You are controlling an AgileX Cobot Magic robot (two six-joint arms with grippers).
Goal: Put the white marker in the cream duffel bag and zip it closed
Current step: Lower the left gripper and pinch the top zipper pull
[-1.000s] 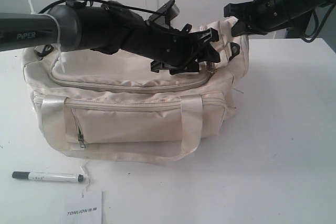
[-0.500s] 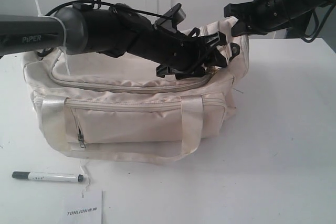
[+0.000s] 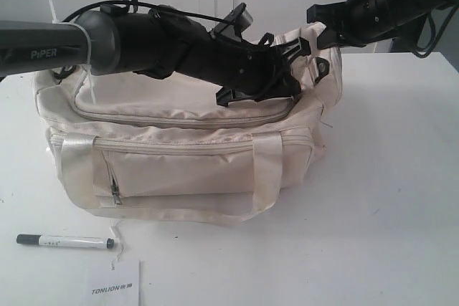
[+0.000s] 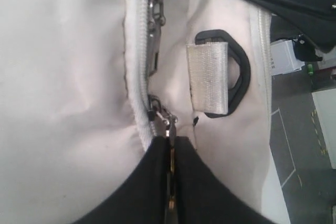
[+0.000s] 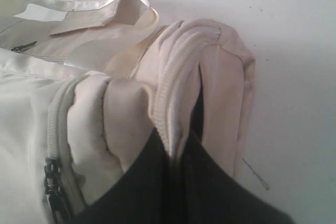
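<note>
The cream duffel bag (image 3: 179, 155) sits mid-table with its top zipper (image 3: 179, 120) running shut along the curve. My left gripper (image 3: 289, 71) reaches across to the bag's right end. In the left wrist view the left gripper (image 4: 170, 141) is shut on the metal zipper pull (image 4: 169, 121), beside a black end ring (image 4: 239, 72). At that same end my right gripper (image 3: 320, 31) is shut on a raised fold of bag fabric (image 5: 181, 93), pinched between the jaws of the right gripper (image 5: 181, 148). The white marker (image 3: 64, 241) lies on the table in front of the bag, at the left, held by neither gripper.
A white TONLION card (image 3: 115, 288) lies at the front edge just right of the marker. The white table (image 3: 387, 198) stretches to the right of the bag. The bag's front webbing handle (image 3: 265, 170) hangs over the zipped pocket (image 3: 111, 188).
My left gripper has slid right along the bag top toward its end, keeping hold of the zipper pull. The bag's top has shifted slightly right. The right gripper and marker have stayed put.
</note>
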